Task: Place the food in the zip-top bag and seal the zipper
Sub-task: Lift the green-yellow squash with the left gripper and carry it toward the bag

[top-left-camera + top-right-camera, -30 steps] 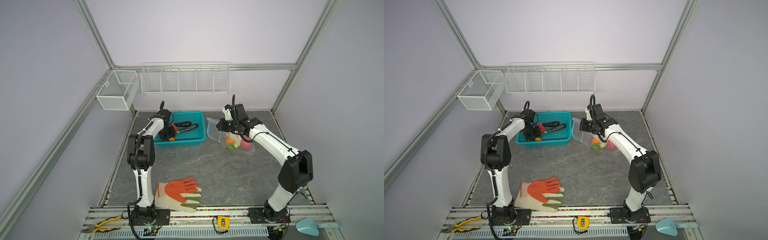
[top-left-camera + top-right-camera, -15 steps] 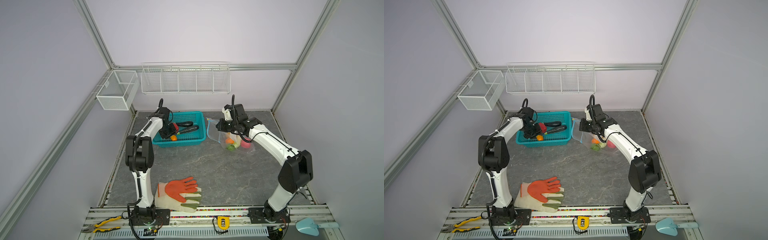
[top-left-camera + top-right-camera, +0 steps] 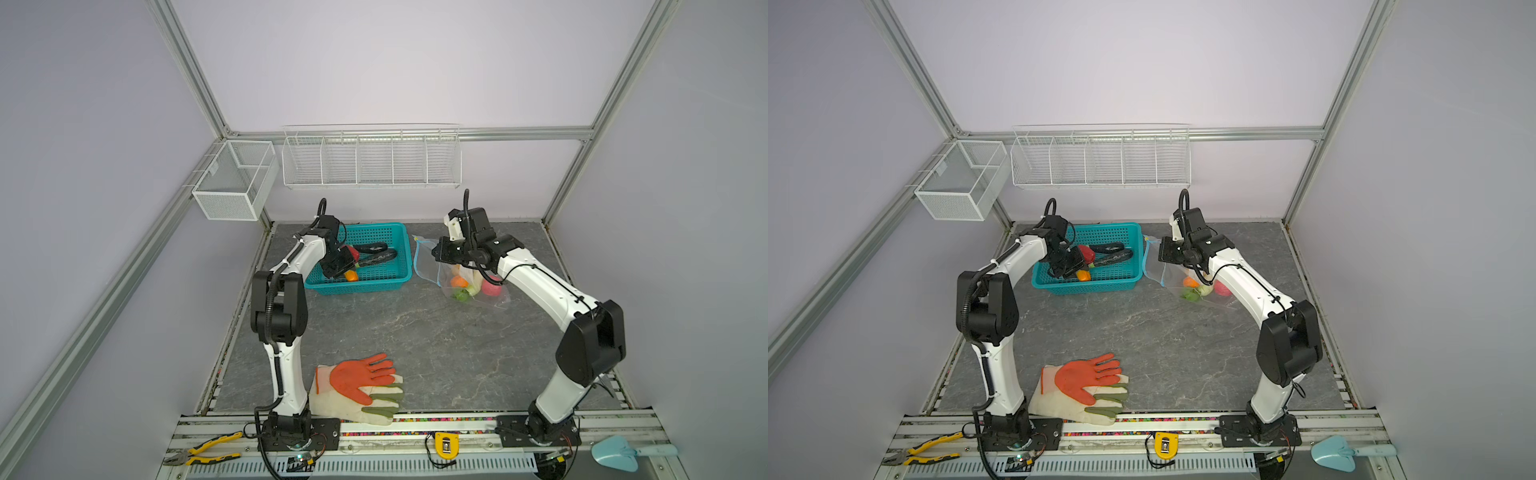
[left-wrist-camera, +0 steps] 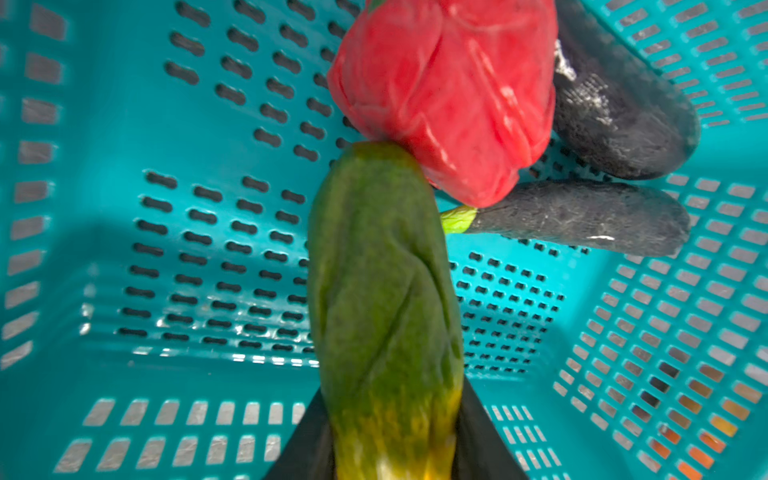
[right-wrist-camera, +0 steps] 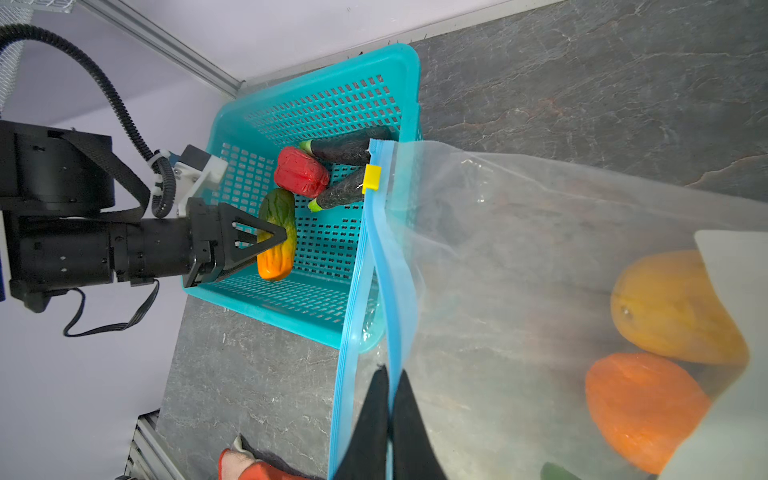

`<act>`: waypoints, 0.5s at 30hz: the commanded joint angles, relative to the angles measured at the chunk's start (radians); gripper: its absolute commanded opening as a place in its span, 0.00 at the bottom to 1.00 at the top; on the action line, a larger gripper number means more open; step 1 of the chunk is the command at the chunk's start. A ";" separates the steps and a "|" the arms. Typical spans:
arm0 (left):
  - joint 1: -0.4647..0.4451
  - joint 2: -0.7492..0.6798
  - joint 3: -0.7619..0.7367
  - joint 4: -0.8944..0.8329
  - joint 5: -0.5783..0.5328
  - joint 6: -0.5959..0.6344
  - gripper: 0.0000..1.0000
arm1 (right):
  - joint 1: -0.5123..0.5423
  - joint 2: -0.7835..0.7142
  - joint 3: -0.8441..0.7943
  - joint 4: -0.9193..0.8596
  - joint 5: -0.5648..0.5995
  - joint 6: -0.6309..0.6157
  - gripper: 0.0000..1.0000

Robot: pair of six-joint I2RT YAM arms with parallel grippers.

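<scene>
Our left pincer pinches the green-and-orange fruit, right pincer clamps the bag by its zipper (narrow mouth), so it could snag.

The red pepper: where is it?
In both top views, the red pepper lies in the teal basket, back left, beside two eggplants and the green-and-orange fruit in the left gripper.

Left arm extended, left jaws gripping; right arm extended, right jaws pinched.
</scene>
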 commanded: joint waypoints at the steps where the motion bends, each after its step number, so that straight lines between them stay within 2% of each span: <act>1: -0.005 -0.054 -0.008 0.004 0.021 -0.002 0.36 | 0.009 0.015 0.025 -0.003 -0.001 -0.003 0.07; 15: -0.002 -0.087 -0.029 0.053 0.078 -0.016 0.36 | 0.010 0.016 0.029 -0.004 0.005 -0.009 0.07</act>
